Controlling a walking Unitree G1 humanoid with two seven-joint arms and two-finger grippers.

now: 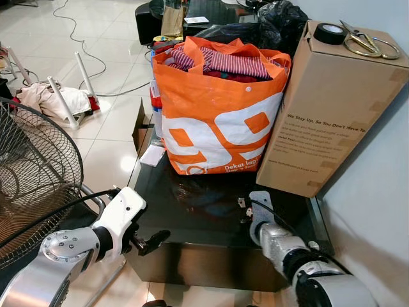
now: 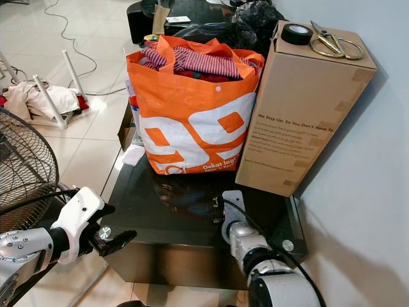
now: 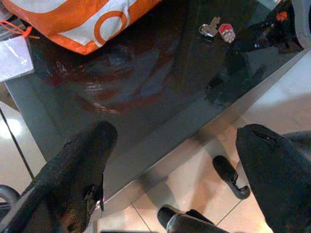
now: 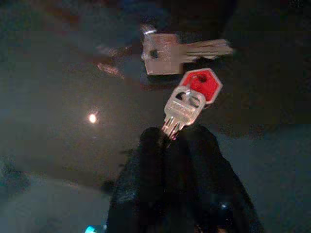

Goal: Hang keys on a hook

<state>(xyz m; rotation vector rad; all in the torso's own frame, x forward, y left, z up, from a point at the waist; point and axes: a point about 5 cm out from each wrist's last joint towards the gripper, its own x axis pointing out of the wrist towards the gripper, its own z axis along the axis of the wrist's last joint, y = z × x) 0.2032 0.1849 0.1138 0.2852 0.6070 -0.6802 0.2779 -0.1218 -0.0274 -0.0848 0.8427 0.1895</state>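
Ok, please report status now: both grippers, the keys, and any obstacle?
Right gripper shut on keys, low over black glass table. Left gripper open at table's front edge. Orange bag and cardboard box stand behind.

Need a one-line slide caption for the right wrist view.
Right end effector shut on the keys, pinching one silver key's blade just above the dark glass table.

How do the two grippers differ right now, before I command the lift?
The right gripper is shut on the keys, while the left gripper is open and holds nothing. The right gripper is over the black glass table; the left gripper hangs at the table's front edge, partly over the floor. Both have black fingers on silver arms.
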